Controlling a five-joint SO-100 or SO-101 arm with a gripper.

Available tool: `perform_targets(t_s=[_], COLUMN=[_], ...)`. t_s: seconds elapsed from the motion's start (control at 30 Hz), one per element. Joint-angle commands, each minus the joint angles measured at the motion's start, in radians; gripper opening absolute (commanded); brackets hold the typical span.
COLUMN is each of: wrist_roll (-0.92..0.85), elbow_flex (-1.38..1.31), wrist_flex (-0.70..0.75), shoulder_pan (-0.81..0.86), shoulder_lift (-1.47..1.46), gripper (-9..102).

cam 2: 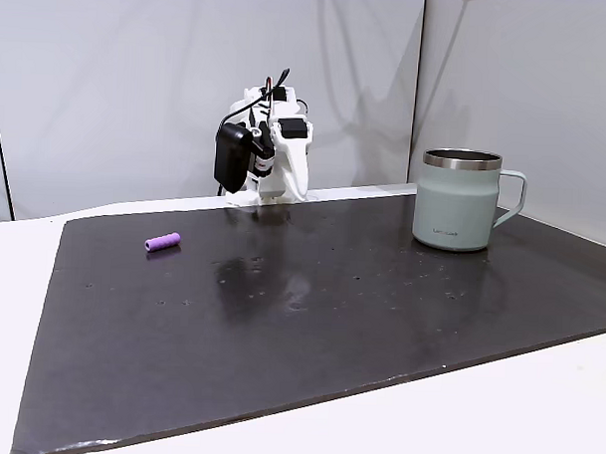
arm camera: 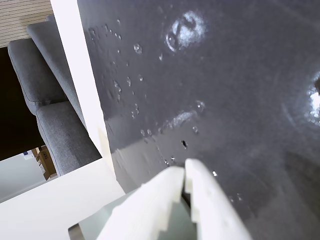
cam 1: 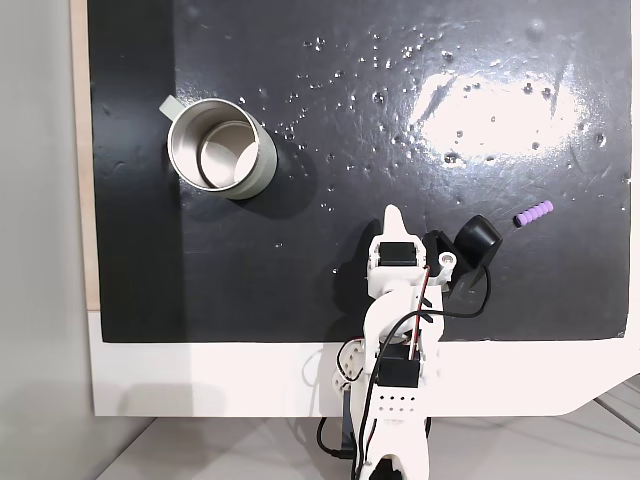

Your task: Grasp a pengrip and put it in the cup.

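At your 3 o'clock: pengrip (cam 1: 533,213) lies loose | 10 o'clock: cup (cam 1: 221,147) upright, mouth up to receive | fingers (arm camera: 184,171) closed, empty.

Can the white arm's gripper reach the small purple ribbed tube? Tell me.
Probably yes: the purple ribbed tube lies alone on bare black mat, nothing between it and the shut gripper.
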Motion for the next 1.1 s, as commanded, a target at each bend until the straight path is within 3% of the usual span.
perform_targets(t_s=[0.0, 0.3, 0.5, 0.7, 1.07], wrist_roll=[0.015, 0.012, -0.118, -0.27, -0.396], elbow_flex=[-0.003, -0.006, -0.133, -0.453, -1.137], wrist_flex=[-0.034, -0.028, 0.109, 0.307, 0.571], shoulder_pan=[0.014, 0.014, 0.048, 0.115, 0.336], shoulder_lift=[0.012, 0.012, 0.012, -0.095, -0.729], gripper=[0, 0, 0, 1, 5])
